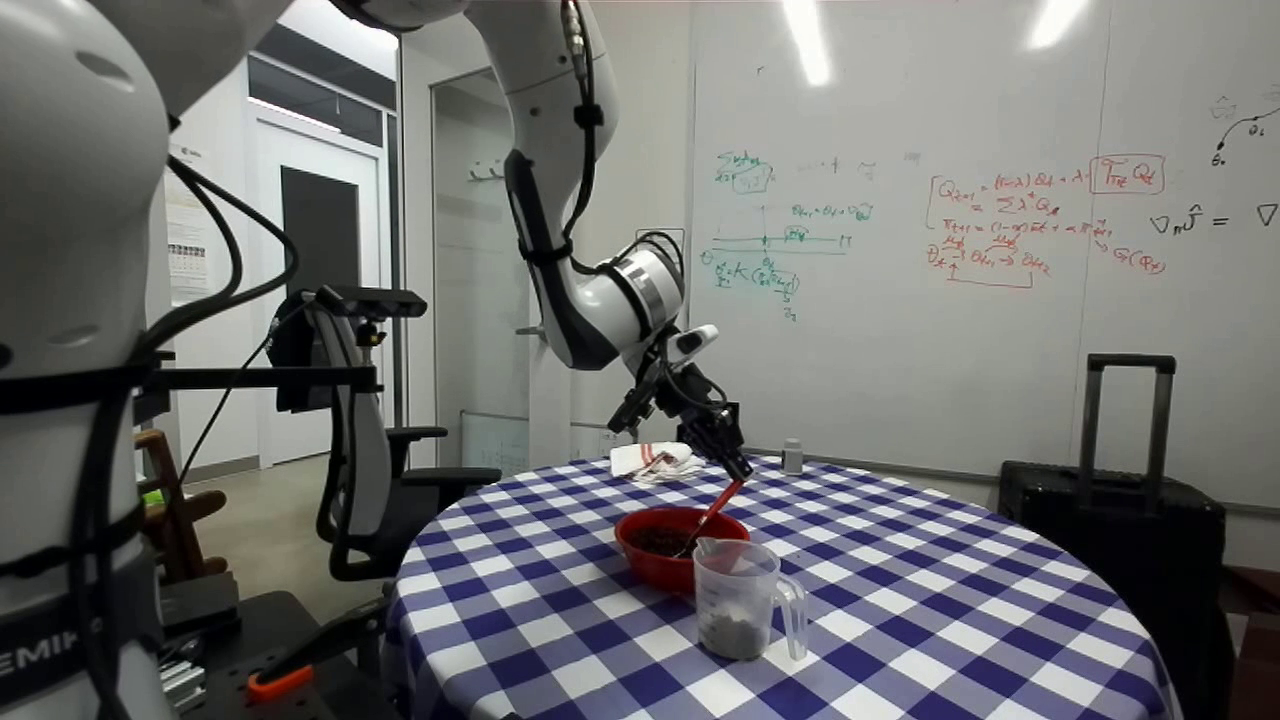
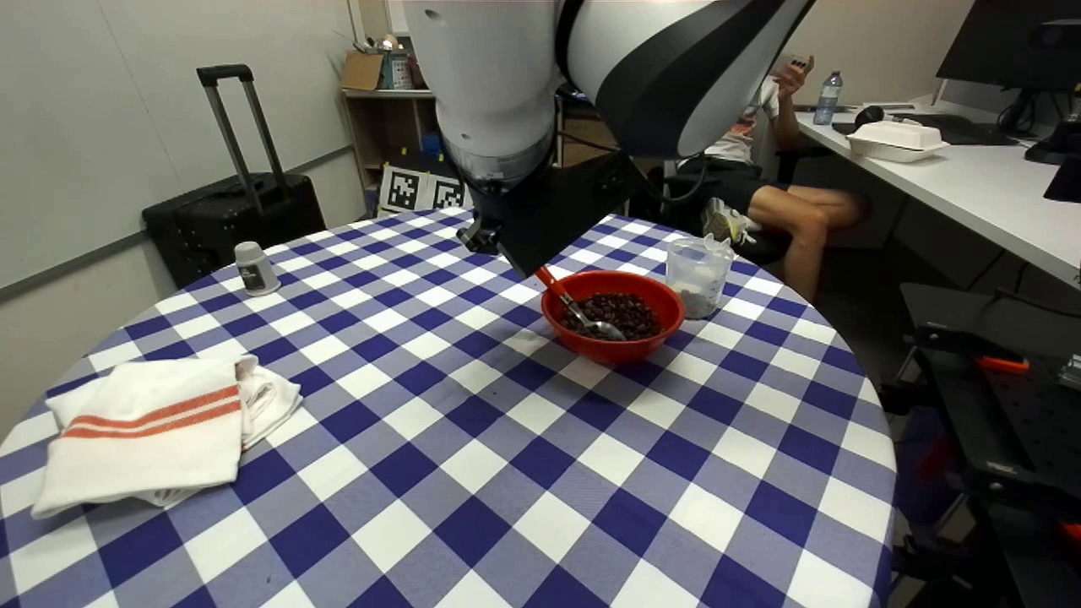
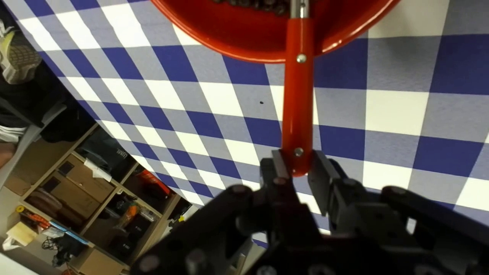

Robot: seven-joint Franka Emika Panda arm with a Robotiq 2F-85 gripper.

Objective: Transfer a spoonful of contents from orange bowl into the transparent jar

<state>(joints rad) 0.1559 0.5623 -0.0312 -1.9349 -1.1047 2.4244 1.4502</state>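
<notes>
The orange bowl (image 1: 650, 577) stands on the checked cloth and holds dark beans (image 2: 632, 311). Tilted into it is a spoon (image 3: 298, 95) with a red-orange handle and a metal head. In an exterior view the spoon's head (image 2: 608, 330) rests among the beans near the bowl wall. My gripper (image 3: 297, 163) is shut on the handle's end, one pad on each side, outside the bowl's rim. Close beside the bowl is the transparent jar (image 1: 738, 590), a clear handled jug with something greyish in its bottom. The wrist view shows only part of the bowl, and not the jar.
A white towel with orange stripes (image 2: 152, 431) and a small grey shaker (image 2: 256, 270) lie farther off on the round table (image 2: 540, 473). A black suitcase (image 1: 1110, 530) stands behind the table. A person (image 2: 777, 186) sits beyond the jar.
</notes>
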